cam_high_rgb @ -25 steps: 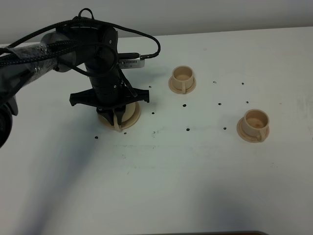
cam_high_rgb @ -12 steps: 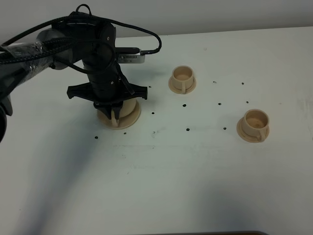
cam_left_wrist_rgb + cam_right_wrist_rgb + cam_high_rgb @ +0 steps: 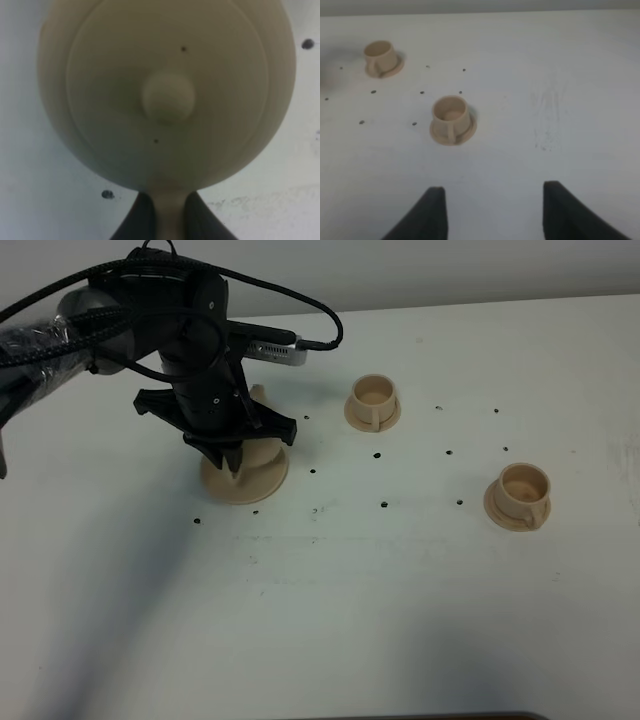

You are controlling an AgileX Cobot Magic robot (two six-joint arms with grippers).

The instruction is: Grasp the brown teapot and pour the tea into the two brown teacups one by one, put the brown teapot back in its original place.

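Only the right wrist view shows the right gripper (image 3: 493, 195): its fingers stand wide apart and empty above the table (image 3: 560, 100). The near cup (image 3: 524, 485) sits ahead of it. Farther back and to the left, the left arm points straight down, hiding most of the teapot (image 3: 167, 95) above its saucer (image 3: 262, 480) in the high view. The left wrist view shows the lid from above, with the left gripper (image 3: 169, 202) clamped on the handle (image 3: 169, 227). The far cup (image 3: 373, 392) stands beyond.
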